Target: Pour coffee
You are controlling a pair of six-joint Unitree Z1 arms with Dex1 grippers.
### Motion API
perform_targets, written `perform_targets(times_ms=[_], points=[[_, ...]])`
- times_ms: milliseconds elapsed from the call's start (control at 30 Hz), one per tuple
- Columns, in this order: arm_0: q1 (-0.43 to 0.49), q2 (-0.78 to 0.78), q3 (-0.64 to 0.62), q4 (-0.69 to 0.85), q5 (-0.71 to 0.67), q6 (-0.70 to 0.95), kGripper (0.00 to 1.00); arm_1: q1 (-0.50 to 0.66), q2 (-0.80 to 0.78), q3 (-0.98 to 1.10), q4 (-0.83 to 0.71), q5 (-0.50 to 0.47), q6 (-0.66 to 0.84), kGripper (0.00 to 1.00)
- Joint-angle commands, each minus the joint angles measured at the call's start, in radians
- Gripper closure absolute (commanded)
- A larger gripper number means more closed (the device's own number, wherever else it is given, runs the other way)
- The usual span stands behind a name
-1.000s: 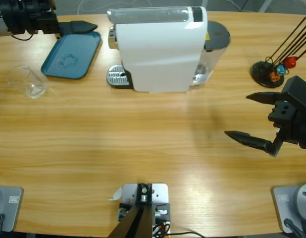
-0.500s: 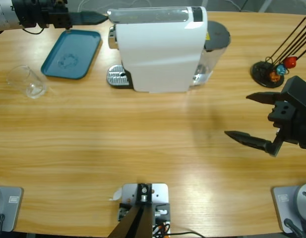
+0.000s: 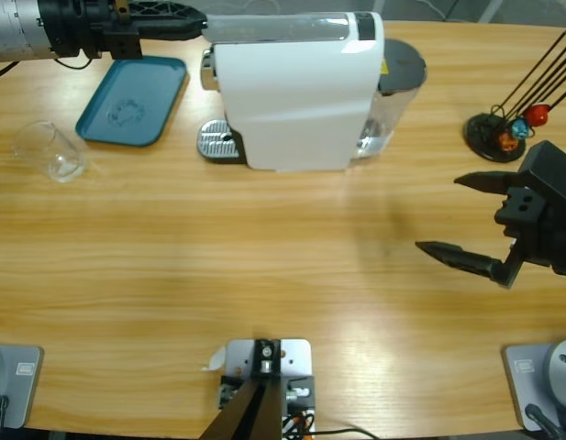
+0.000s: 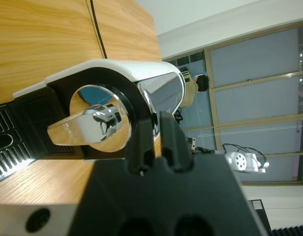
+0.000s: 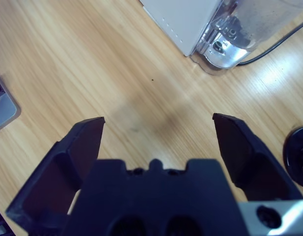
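Over the last 1 s our left gripper [image 3: 186,26] has swept rightward along the far edge of the surface [image 3: 264,275], from above the tray [image 3: 131,99] to the upper front of the machine [image 3: 296,87]; our right gripper [image 3: 471,220] has not shifted

In the left wrist view the left fingers [image 4: 141,142] sit together, holding nothing, their tips just below the chrome lever [image 4: 90,125] on the machine's front. The right fingers [image 5: 72,162] are spread wide over bare wood, well apart from everything

We see no coffee anywhere: the glass [image 3: 51,151] looks empty and stands upright left of the tray, and the drip grate [image 3: 218,142] has nothing on it

Risks as we judge them:
- If the lever gets worked now, any coffee that comes would land on the grate, since no glass waits under the spout
- Closed fingers pushing off-centre could slip off the smooth chrome and knock the housing, or shove the machine along the surface
- The upright glass could tip over when grasped, and clear walls are easy to misjudge
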Motion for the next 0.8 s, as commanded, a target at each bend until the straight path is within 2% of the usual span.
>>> perform_targets(times_ms=[33, 800], points=[[-0.013, 0.002, -0.025, -0.012, -0.015, -0.013, 1.0, 0.009, 0.028, -0.003, 0.015, -0.008, -0.003, 0.064], [-0.023, -0.035, -0.093, 0.02, -0.018, -0.024, 1.0, 0.009, 0.032, -0.005, 0.015, -0.009, -0.003, 0.064]])
